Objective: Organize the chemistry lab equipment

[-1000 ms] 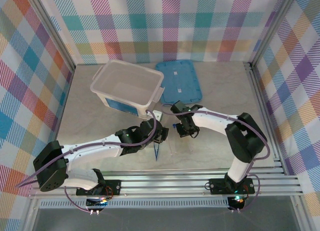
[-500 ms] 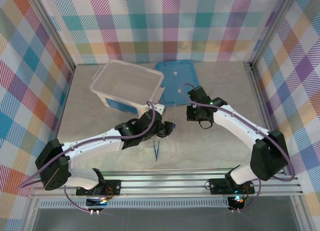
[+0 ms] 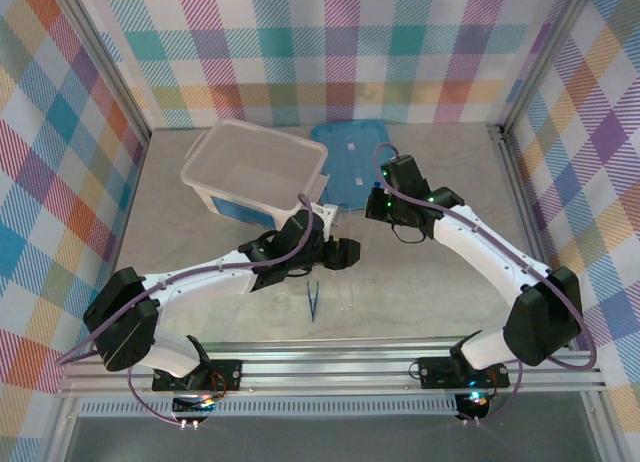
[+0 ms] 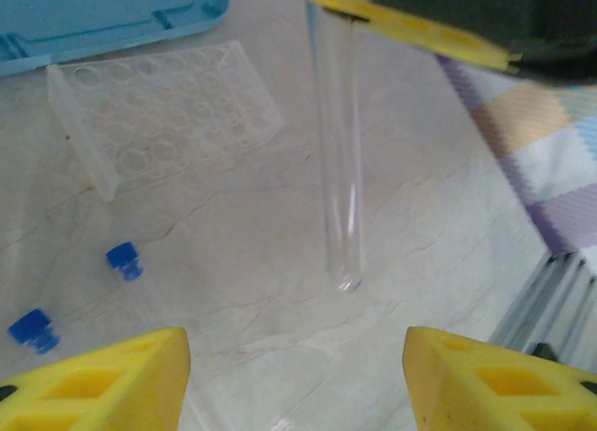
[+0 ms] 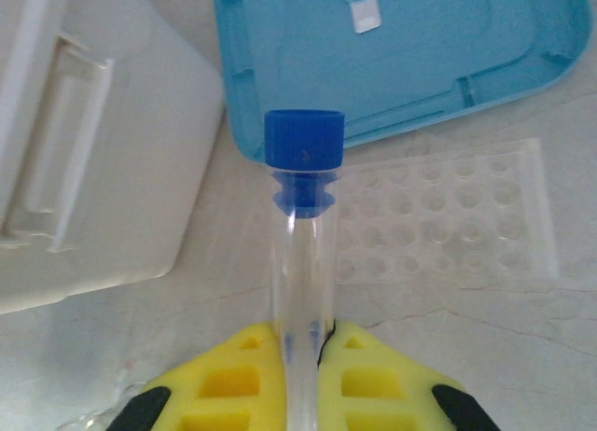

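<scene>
The white tub [image 3: 255, 172] sits at eleven o'clock on the table, with the blue lid [image 3: 355, 162] beside it at twelve. A clear rack [image 4: 163, 109] lies just beside the lid. The right gripper [image 5: 303, 342] clamps a blue-capped tube [image 5: 301, 244], which hangs upright over the table. The left gripper [image 4: 294, 366] stands spread and empty. Tweezers [image 3: 313, 302] lie at six o'clock. Two loose tubes [image 4: 123, 260] lie at eight o'clock in the left wrist view.
</scene>
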Controlling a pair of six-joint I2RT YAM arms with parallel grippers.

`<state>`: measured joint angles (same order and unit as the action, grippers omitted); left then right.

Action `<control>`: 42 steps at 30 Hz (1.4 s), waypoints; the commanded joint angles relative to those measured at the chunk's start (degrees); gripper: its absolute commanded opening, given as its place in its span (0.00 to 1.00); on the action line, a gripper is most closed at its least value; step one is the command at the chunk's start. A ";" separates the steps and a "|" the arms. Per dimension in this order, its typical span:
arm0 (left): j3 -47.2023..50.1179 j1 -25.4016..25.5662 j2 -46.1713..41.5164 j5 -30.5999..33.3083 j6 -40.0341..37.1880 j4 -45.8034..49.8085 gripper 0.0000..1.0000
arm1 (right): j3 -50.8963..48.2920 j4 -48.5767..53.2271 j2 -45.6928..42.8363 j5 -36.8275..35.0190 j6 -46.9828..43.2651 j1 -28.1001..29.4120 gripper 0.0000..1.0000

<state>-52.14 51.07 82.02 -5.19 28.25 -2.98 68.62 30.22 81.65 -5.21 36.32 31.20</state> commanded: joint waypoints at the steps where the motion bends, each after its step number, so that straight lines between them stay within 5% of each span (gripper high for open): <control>1: 2.20 -1.67 0.01 -4.24 3.86 -6.67 0.60 | -0.85 -3.69 -1.66 4.78 3.13 0.83 0.11; 15: 2.03 -3.81 2.97 -7.67 6.63 -11.17 0.53 | -0.94 -5.78 -2.11 7.39 5.70 3.60 0.11; 42: 1.82 -5.61 5.25 -11.77 8.99 -15.12 0.04 | -1.15 -6.25 -1.29 6.37 6.56 3.75 0.11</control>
<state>-49.89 46.22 86.13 -15.99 36.64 -16.51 67.57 24.99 80.64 0.45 41.85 34.59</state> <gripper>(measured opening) 0.158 0.112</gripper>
